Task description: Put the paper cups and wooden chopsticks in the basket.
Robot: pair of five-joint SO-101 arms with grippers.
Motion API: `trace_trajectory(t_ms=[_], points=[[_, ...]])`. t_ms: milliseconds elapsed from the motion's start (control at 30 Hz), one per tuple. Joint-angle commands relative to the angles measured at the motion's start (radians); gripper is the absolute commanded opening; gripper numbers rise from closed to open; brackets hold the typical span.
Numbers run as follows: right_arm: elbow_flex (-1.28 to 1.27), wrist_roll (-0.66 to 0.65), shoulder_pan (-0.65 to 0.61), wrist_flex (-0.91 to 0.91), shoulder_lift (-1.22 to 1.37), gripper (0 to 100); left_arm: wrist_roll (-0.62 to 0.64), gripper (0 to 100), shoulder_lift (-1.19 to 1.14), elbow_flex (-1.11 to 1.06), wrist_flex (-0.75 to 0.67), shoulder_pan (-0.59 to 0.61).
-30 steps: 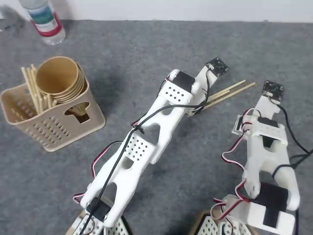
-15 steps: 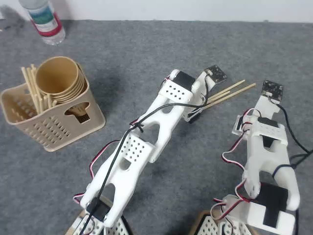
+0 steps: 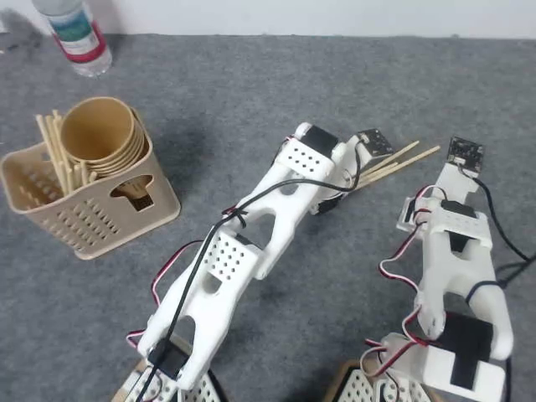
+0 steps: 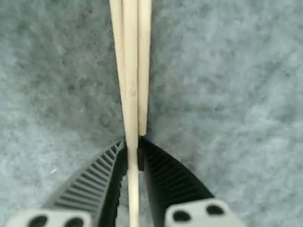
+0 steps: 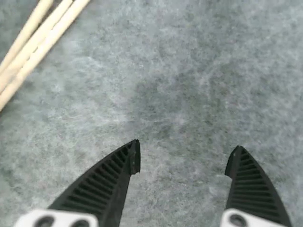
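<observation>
Wooden chopsticks (image 3: pixel 400 160) lie on the grey carpet right of centre. My left gripper (image 4: pixel 133 142) is shut on the chopsticks (image 4: pixel 130 71), its black jaws pinching one near end; in the high view the left gripper (image 3: pixel 339 194) sits at their near end. My right gripper (image 5: pixel 182 158) hangs open over bare carpet, with the chopsticks (image 5: pixel 35 40) off to one side. The right arm (image 3: pixel 452 226) stands just right of the chopsticks. The beige basket (image 3: pixel 50 205) at the left holds stacked paper cups (image 3: pixel 100 134) and more chopsticks (image 3: pixel 54 151).
A plastic bottle (image 3: pixel 74 29) stands at the back left by the wall. Open carpet (image 3: pixel 226 109) lies between the basket and the left arm.
The left arm's wrist has shifted toward the near side and lowered over the chopsticks' near end. The chopsticks have shifted slightly. The right arm has kept still.
</observation>
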State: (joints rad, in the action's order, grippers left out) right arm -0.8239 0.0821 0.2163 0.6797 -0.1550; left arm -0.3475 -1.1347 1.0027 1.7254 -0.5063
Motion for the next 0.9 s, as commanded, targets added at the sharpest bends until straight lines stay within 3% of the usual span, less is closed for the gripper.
trace_trajectory(t_ms=[0, 233, 867], points=[[-0.002, -0.015, -0.018, -0.007, -0.051, 29.9, -0.012, 1, 0.012, -0.021, 0.032, 0.008], [-0.002, -0.015, -0.013, -0.015, -0.051, 29.9, -0.012, 1, 0.103, -0.058, 0.034, 0.009], [0.000, -0.017, -0.018, -0.015, -0.051, 29.9, -0.012, 1, 0.982, -0.556, 0.032, 0.089]])
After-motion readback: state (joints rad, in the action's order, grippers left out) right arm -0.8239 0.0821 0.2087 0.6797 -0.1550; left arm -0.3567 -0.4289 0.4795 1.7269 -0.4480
